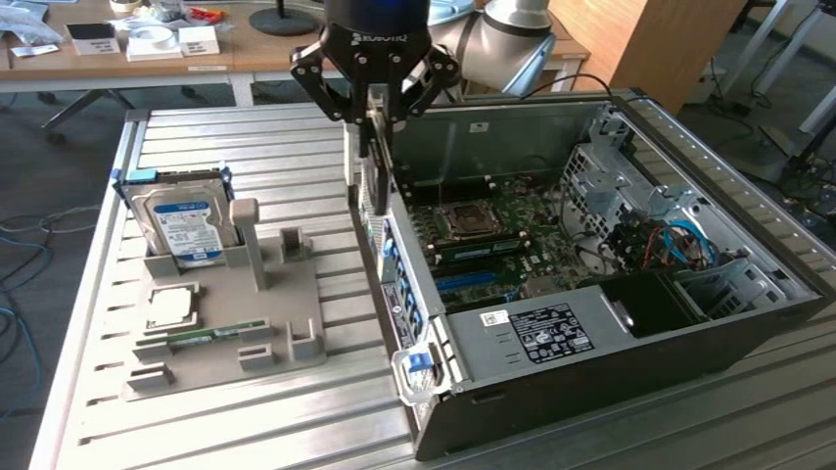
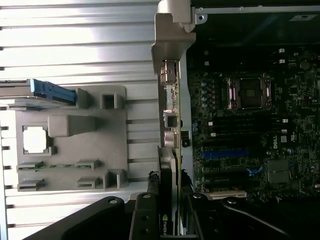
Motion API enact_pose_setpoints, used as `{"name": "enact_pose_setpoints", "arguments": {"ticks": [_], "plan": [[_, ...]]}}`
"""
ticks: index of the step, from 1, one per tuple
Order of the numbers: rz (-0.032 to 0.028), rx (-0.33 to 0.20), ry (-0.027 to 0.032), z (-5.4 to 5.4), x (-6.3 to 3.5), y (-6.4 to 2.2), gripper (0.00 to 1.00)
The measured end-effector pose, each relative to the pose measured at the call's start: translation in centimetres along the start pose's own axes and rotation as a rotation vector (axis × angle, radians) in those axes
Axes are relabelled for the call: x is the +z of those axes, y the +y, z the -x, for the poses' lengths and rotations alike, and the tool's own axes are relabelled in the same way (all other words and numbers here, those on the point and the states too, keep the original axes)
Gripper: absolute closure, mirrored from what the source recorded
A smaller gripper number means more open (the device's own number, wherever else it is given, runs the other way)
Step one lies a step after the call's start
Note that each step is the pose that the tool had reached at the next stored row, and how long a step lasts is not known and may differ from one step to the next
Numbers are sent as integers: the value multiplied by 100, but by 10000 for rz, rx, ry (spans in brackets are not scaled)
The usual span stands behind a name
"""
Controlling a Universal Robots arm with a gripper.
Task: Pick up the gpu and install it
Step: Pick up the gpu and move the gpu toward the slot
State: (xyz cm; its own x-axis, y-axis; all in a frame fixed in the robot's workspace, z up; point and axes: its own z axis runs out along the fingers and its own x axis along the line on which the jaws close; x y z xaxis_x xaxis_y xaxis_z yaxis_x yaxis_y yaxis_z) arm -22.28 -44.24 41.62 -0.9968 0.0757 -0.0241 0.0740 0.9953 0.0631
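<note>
The gpu (image 1: 371, 171) hangs edge-down in my gripper (image 1: 375, 116), whose fingers are shut on its top edge. It hovers over the wall of the open computer case (image 1: 588, 392) that faces the grey holder, above the motherboard (image 1: 510, 225). In the wrist view the gpu (image 2: 170, 150) is seen edge-on, silver bracket (image 2: 171, 40) farthest from the camera, with my gripper (image 2: 170, 220) clamped on it. The motherboard (image 2: 250, 125) and its blue slot (image 2: 225, 153) lie beside the card.
On the slatted metal table, a grey holder (image 1: 281, 323) carries a blue-labelled hard drive (image 1: 183, 220), a processor chip (image 1: 170, 305) and a RAM stick (image 1: 209, 336). Drive cages and cables (image 1: 667, 240) fill the case's far end. A cluttered desk (image 1: 144, 44) stands behind.
</note>
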Motion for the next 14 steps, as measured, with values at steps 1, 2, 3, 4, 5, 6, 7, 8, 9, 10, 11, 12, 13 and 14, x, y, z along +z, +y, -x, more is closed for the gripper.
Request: {"name": "enact_pose_setpoints", "arguments": {"ticks": [1, 2, 3, 4, 5, 6, 7, 8, 9, 10, 11, 12, 13, 14], "plan": [[-1, 1, 1, 19, 0, 2, 73], [-1, 1, 1, 38, 0, 3, 73], [-1, 1, 1, 58, 1, 5, 73], [0, 1, 1, 79, 2, 6, 73], [-1, 1, 1, 98, 2, 8, 73], [-1, 1, 1, 118, 3, 9, 73], [-1, 1, 1, 137, 3, 11, 73], [-1, 0, 1, 157, 4, 12, 73], [-1, 1, 1, 176, 5, 13, 73], [-1, 0, 2, 195, 5, 15, 73], [-1, 1, 2, 214, 5, 16, 73], [-1, 1, 1, 234, 6, 18, 73], [-1, 1, 1, 254, 7, 19, 73], [-1, 1, 1, 274, 7, 21, 73]]}}
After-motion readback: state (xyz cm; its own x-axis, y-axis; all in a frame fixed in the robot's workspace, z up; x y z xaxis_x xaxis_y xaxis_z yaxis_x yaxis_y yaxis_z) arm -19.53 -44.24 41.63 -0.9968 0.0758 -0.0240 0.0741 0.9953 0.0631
